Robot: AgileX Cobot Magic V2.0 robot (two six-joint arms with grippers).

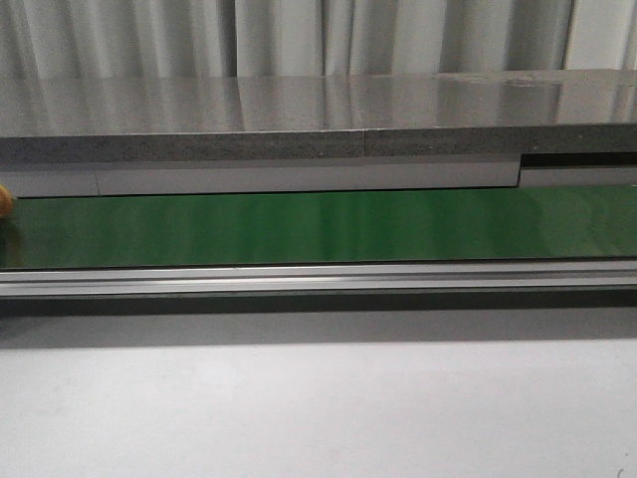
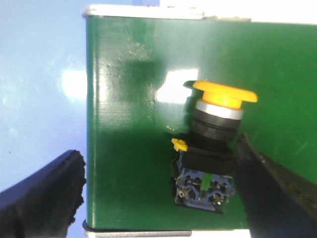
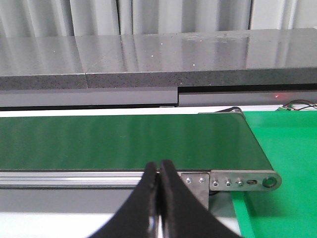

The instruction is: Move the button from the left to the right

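Note:
The button lies on the green conveyor belt near the belt's end, its yellow mushroom head away from the fingers and its black and blue contact body with a green mark toward them. My left gripper is open around it; one finger is close beside the body, the other finger stands well apart past the belt's edge. In the front view only a sliver of the yellow button shows at the far left edge of the belt. My right gripper is shut on nothing, in front of the belt's right end.
An aluminium rail runs along the belt's front side and a grey stone ledge runs behind it. A bright green mat lies past the belt's right end roller. White tabletop lies in front.

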